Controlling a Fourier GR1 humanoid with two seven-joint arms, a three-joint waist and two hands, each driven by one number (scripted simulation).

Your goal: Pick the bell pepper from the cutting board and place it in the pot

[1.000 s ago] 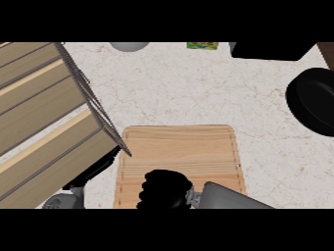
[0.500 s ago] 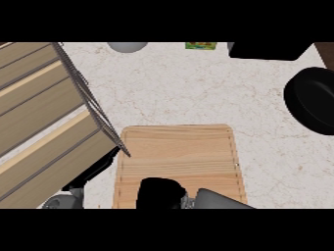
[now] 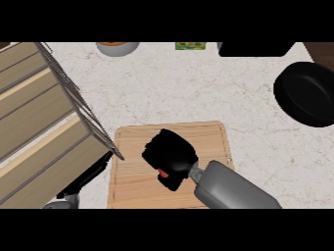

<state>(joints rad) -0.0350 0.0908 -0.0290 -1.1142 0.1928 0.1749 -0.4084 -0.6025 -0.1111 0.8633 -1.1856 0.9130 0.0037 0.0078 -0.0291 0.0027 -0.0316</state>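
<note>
Lower left of frame, left hand (image 3: 91,177) is half hidden, state can't be told; bottom centre on the cutting board (image 3: 213,135), right hand (image 3: 171,154) has fingers curled over the bell pepper (image 3: 163,173), only a red sliver showing, so it could slip out on the long carry to the pot (image 3: 314,95) at far right.

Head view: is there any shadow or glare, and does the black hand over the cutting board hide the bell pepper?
Head view: the light is even, with no clear shadow on the cutting board; no glare on the black pot; the right hand hides the bell pepper except a red sliver.
</note>
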